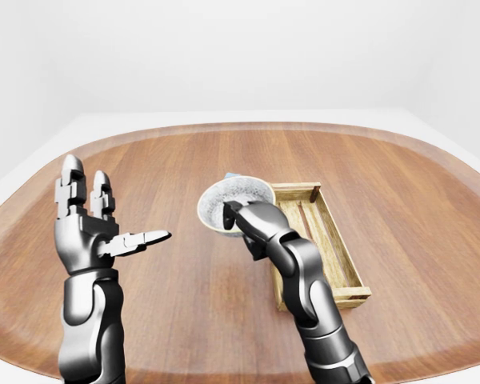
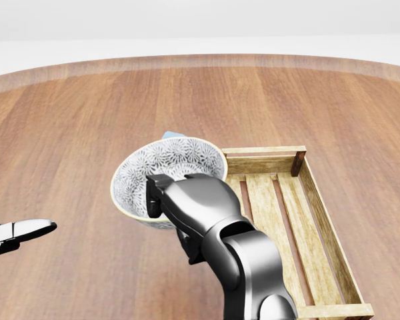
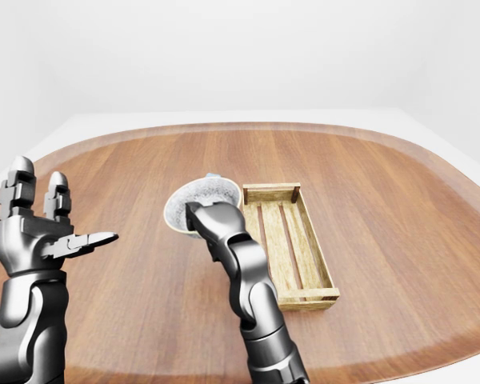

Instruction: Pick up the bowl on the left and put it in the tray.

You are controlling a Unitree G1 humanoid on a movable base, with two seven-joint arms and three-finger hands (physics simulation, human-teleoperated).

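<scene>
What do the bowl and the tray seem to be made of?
The bowl looks like glazed ceramic: a grey-white floral pattern inside and a smooth pale rim. The tray looks like unfinished pale wood: visible grain, separate slats with gaps between them. In a render, both remain guesses.

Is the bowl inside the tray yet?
No, the bowl is gripped by the right hand, beside the tray's left rim in the head view.
</scene>
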